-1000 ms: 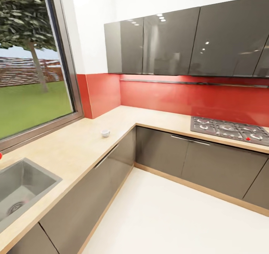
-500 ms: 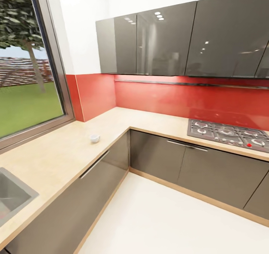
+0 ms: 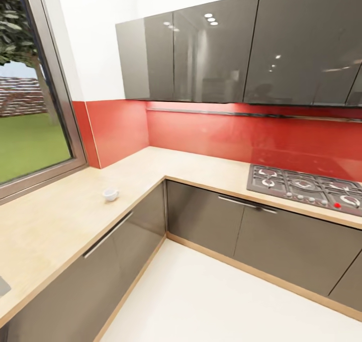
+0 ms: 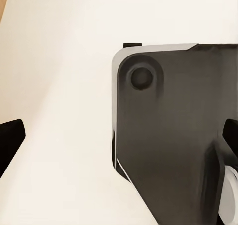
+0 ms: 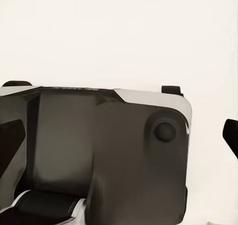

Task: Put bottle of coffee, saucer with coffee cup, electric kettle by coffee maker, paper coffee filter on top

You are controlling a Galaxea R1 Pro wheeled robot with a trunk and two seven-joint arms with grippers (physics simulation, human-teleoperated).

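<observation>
the left claw (image 4: 119, 140) hangs over pale floor, its dark fingertips (image 4: 10, 138) at opposite margins of the left wrist view, spread wide with nothing between them. below it sits the robot's dark base (image 4: 173, 136), its rounded corner edged in grey. the right claw (image 5: 119, 136) is likewise spread, one fingertip (image 5: 230, 133) at each side of the right wrist view, above another corner of the base (image 5: 109, 150) and bare floor.

in the head view an l-shaped beige countertop (image 3: 55, 221) runs under the window (image 3: 30, 106) and turns along the red backsplash (image 3: 211, 136). a small white coffee cup (image 3: 110, 195) stands upright on the countertop near its front edge, close to the inner corner, with open surface all round it. the gas hob (image 3: 306, 186) lies well apart on the other run. grey cabinets (image 3: 216, 55) hang above. the white floor (image 3: 216, 302) lies open between the counter fronts.
</observation>
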